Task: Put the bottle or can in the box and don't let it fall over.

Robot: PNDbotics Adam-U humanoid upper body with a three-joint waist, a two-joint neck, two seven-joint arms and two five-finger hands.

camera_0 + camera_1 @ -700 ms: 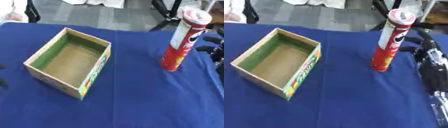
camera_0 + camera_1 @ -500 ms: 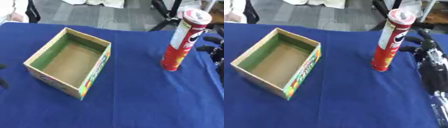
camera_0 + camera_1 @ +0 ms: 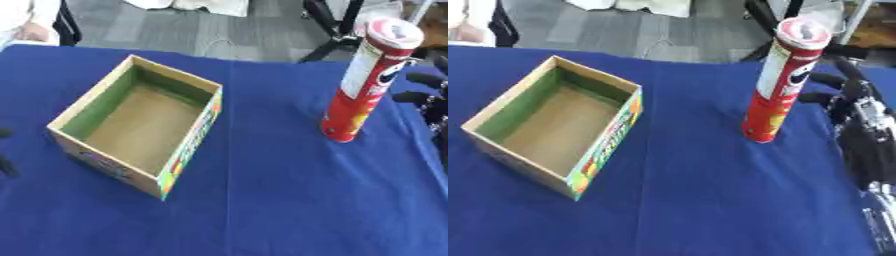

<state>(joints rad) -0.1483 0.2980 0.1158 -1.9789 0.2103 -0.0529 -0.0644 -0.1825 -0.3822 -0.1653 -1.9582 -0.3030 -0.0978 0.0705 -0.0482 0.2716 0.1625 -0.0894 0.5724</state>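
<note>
A tall red and white can [image 3: 781, 85] stands upright on the blue table [image 3: 702, 200], right of centre. An open cardboard box [image 3: 557, 122] with green inner walls sits to its left, and nothing lies inside it. My right hand [image 3: 853, 102] is just right of the can, fingers [image 3: 826, 78] stretched toward it and apart from it, open. Of my left hand only dark fingertips [image 3: 5, 160] show at the left edge.
Beyond the table's far edge is grey floor with chair legs [image 3: 328, 30] and a person's sleeve [image 3: 26, 15] at the upper left. Bare blue cloth spreads in front of the box and can.
</note>
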